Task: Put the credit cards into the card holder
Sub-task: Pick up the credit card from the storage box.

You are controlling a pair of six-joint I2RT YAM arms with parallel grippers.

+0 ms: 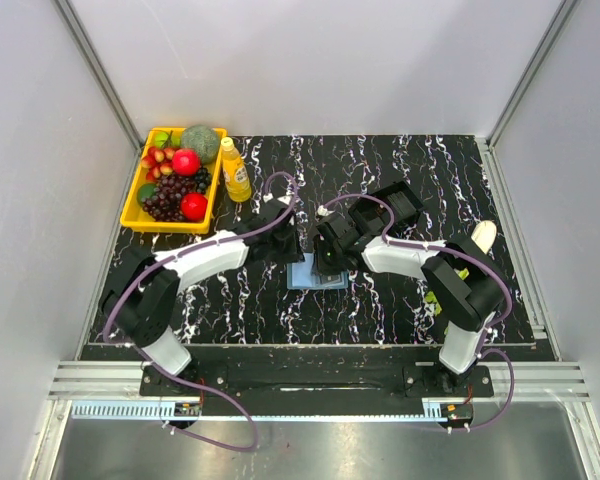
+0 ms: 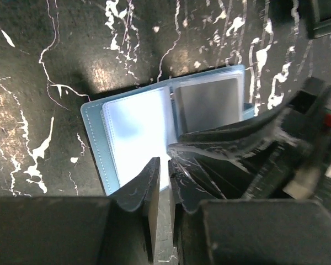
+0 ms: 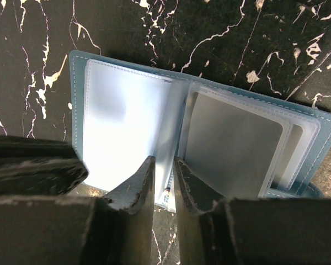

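The blue card holder (image 1: 305,277) (image 2: 96,138) (image 3: 77,83) lies open on the black marbled table, its clear sleeves facing up. One grey credit card (image 2: 207,102) (image 3: 231,143) sits inside a sleeve on the right half. My right gripper (image 3: 163,165) (image 1: 327,262) is over the middle fold, its jaws closed onto a clear sleeve leaf that rises between them. My left gripper (image 2: 164,165) (image 1: 298,245) hovers at the holder's near edge. Its jaws are almost together with nothing between them. In the top view the right gripper hides part of the holder.
A yellow tray (image 1: 132,208) of fruit and a yellow bottle (image 1: 235,170) stand at the back left. A black box-like frame (image 1: 398,203) lies behind the right arm. A banana (image 1: 483,237) rests at the right. White walls close in the table on three sides.
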